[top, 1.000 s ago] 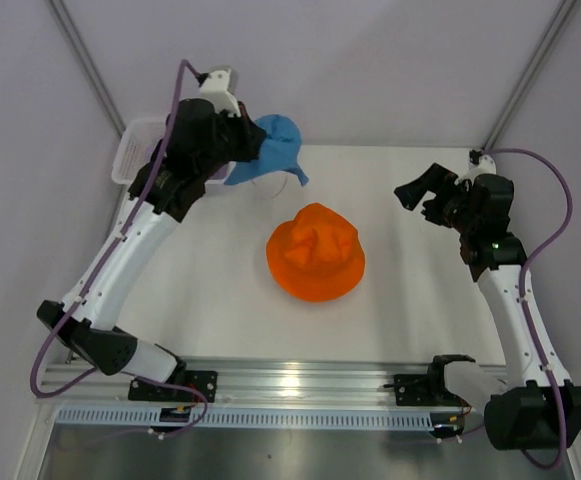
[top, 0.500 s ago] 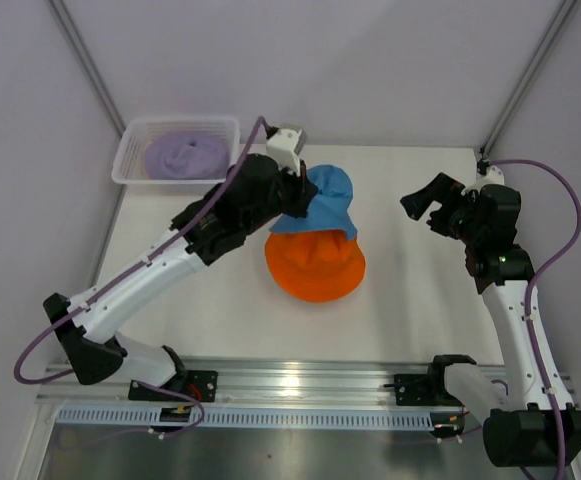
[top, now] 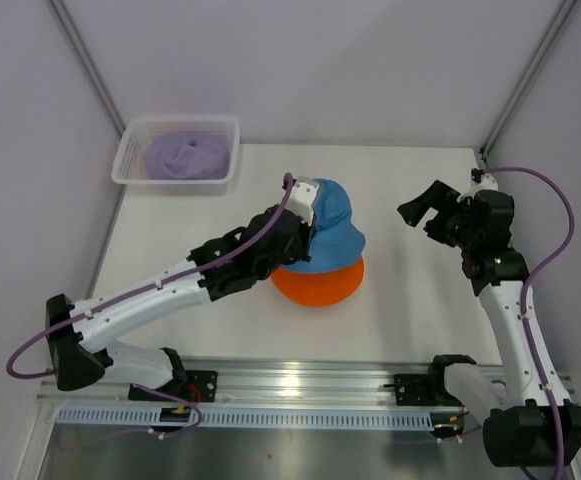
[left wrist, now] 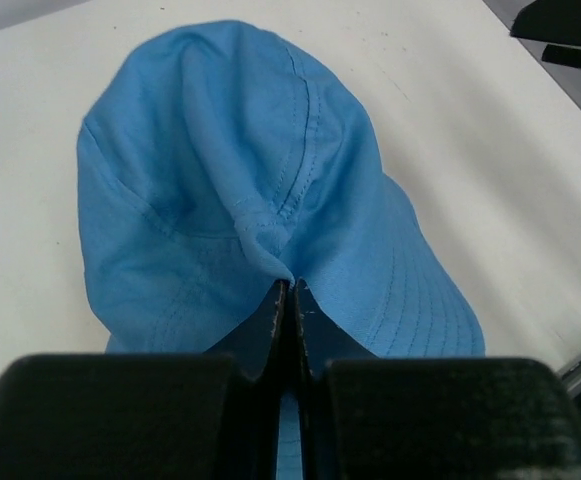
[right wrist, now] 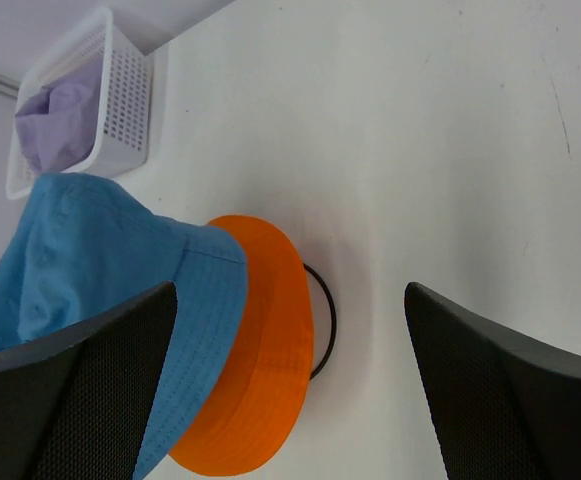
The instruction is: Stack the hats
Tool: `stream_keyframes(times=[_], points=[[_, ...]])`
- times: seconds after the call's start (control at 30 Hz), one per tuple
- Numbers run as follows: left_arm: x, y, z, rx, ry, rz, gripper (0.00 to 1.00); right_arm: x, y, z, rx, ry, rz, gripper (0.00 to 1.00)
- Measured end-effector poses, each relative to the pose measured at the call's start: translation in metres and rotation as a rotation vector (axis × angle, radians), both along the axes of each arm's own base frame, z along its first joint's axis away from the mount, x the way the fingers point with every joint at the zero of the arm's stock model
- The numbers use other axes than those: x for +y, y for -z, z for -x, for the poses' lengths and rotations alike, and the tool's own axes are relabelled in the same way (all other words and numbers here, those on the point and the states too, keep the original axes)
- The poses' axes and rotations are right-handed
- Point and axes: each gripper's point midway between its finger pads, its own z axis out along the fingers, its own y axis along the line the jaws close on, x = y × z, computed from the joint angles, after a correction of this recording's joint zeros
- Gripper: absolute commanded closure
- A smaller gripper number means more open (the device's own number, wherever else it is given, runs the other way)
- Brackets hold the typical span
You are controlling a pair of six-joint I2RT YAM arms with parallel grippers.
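Note:
The blue hat [top: 334, 225] lies over the orange hat [top: 322, 282] at the table's middle. Only the orange brim shows below it. My left gripper [top: 308, 212] is shut on a fold of the blue hat's crown [left wrist: 240, 190], fingers [left wrist: 270, 320] pinched together. My right gripper [top: 422, 208] is open and empty, held to the right of the hats. In the right wrist view the blue hat [right wrist: 90, 270] covers the orange hat [right wrist: 255, 360]. The lavender hat [top: 182, 154] lies in the basket. The pink hat is out of view.
A white mesh basket [top: 128, 150] stands at the back left; it also shows in the right wrist view [right wrist: 120, 100]. A thin black wire ring [right wrist: 325, 320] shows under the orange hat. Grey curtain walls surround the table.
My left arm has carried the blue hat from near the basket to the right and down onto the orange hat. The right arm has barely moved.

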Motion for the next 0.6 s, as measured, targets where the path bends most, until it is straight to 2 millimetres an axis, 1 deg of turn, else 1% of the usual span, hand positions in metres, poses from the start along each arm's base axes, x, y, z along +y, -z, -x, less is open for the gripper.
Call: stream_keyframes(times=[0.07, 0.13, 0.2, 0.23, 0.27, 0.3, 0.33, 0.37, 0.4, 0.5, 0.53, 0.57, 0.6], points=[[0.000, 0.005, 0.007, -0.005, 0.009, 0.001, 0.84, 0.000, 0.008, 0.001, 0.021, 0.003, -0.008, 0.00], [-0.001, 0.011, 0.017, -0.007, 0.023, 0.009, 0.84, 0.002, 0.017, 0.003, 0.047, 0.004, -0.027, 0.00], [-0.005, 0.023, 0.028, 0.001, 0.045, -0.003, 0.87, 0.005, 0.025, 0.006, 0.069, -0.001, -0.052, 0.00], [-0.007, 0.029, 0.032, 0.007, 0.053, -0.011, 0.87, 0.006, 0.029, 0.007, 0.081, 0.000, -0.065, 0.00], [-0.009, 0.036, 0.036, 0.016, 0.060, -0.024, 0.84, 0.008, 0.034, 0.009, 0.095, -0.001, -0.077, 0.00], [-0.011, 0.043, 0.039, 0.023, 0.062, -0.040, 0.80, 0.009, 0.038, 0.010, 0.108, 0.001, -0.092, 0.01], [-0.014, 0.048, 0.040, 0.028, 0.062, -0.052, 0.67, 0.010, 0.040, 0.011, 0.117, 0.001, -0.101, 0.00], [-0.015, 0.053, 0.042, 0.033, 0.060, -0.063, 0.60, 0.011, 0.043, 0.012, 0.126, 0.002, -0.114, 0.00], [-0.017, 0.057, 0.044, 0.041, 0.056, -0.069, 0.57, 0.013, 0.044, 0.013, 0.131, 0.001, -0.126, 0.00], [-0.014, 0.066, 0.048, 0.058, 0.034, -0.078, 0.36, 0.019, 0.042, 0.015, 0.132, -0.007, -0.152, 0.00], [-0.012, 0.068, 0.048, 0.064, 0.027, -0.073, 0.18, 0.023, 0.041, 0.015, 0.126, -0.016, -0.162, 0.00], [-0.009, 0.070, 0.049, 0.071, 0.017, -0.072, 0.11, 0.027, 0.040, 0.017, 0.120, -0.027, -0.177, 0.00], [-0.006, 0.070, 0.051, 0.084, 0.006, -0.062, 0.07, 0.032, 0.040, 0.018, 0.115, -0.042, -0.191, 0.01]])
